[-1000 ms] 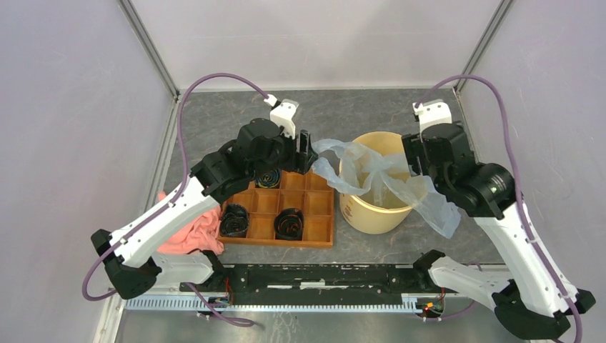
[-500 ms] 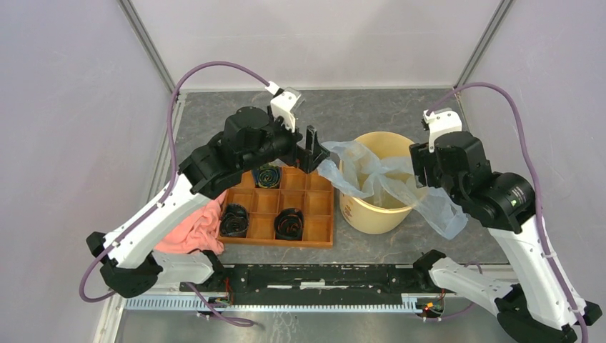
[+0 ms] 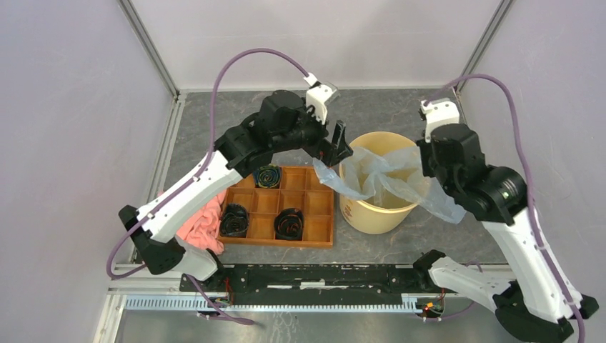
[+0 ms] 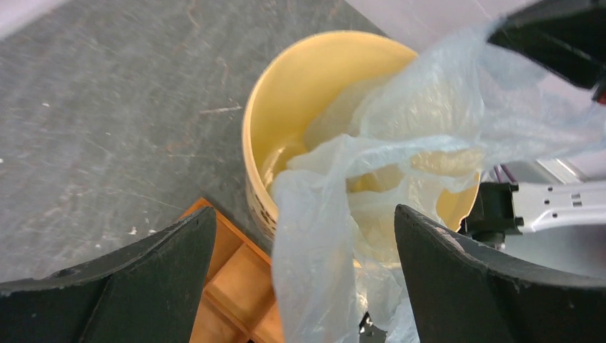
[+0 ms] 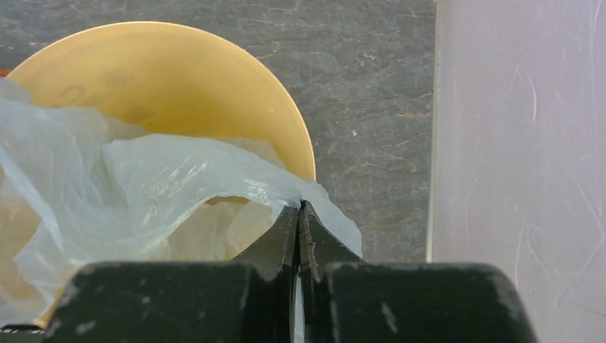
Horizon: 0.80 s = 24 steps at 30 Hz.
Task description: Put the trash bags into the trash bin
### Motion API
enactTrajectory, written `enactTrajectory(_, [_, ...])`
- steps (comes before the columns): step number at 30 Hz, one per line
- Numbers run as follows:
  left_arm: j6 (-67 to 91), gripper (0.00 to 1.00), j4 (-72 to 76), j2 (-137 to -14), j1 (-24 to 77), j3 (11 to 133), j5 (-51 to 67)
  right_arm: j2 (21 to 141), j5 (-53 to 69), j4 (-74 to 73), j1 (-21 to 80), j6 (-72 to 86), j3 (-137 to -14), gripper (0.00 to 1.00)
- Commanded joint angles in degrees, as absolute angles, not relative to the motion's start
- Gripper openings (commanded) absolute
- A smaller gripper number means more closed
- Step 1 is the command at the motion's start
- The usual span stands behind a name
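Note:
The trash bin (image 3: 371, 218) is a pale yellow bucket standing right of the tray. The trash bag (image 3: 371, 175), thin pale-blue film, lies across the bin's mouth. One flap hangs outside the left wall and another over the right rim. My left gripper (image 3: 337, 146) hovers at the bin's left rim, open. In the left wrist view the bag (image 4: 314, 236) hangs between the fingers (image 4: 143, 286), touching neither, above the bin (image 4: 286, 93). My right gripper (image 5: 300, 209) is shut on the bag's edge (image 5: 179, 171) over the bin's right rim (image 5: 304, 153).
An orange-brown compartment tray (image 3: 318, 230) with black coiled items (image 3: 289, 223) sits left of the bin. A salmon-pink cloth (image 3: 196, 225) lies at the tray's left end under the left arm. The enclosure's walls stand close on the left, back and right.
My left arm swung right to the bin's rim and its gripper opened the rest of the way. My right gripper closed on the bag's right edge.

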State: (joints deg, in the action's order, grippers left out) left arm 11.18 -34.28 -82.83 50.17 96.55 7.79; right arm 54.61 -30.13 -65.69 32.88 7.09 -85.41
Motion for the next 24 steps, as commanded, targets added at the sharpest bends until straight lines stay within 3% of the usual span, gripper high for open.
enactTrajectory(1, [8.28, 1.00, -33.25, -82.27, 50.01, 94.58, 16.70, 58.42, -34.40, -58.60, 32.61, 4.22, -84.71, 0.02])
enactTrajectory(11, [8.35, 0.99, -34.75, -81.83, 50.01, 93.09, 15.03, 61.92, -34.18, -53.99, 29.40, 1.08, -84.11, 0.00])
enactTrajectory(17, [6.11, 0.87, -39.63, -87.42, 50.01, 98.29, 7.41, 63.00, -32.99, -54.31, 27.04, 0.41, -85.43, 0.00])
enactTrajectory(20, [4.87, 0.75, -40.91, -89.69, 49.92, 100.19, 4.84, 63.27, -32.46, -54.09, 25.75, 0.49, -84.96, 0.00])
enactTrajectory(23, [5.38, 0.45, -39.99, -90.94, 49.09, 100.46, 2.04, 63.88, -32.02, -52.88, 23.94, -1.11, -84.14, 0.00])
enactTrajectory(24, [6.30, 0.39, -39.64, -91.47, 48.66, 100.38, 1.96, 64.42, -32.07, -52.38, 23.22, -1.13, -83.75, 0.00])
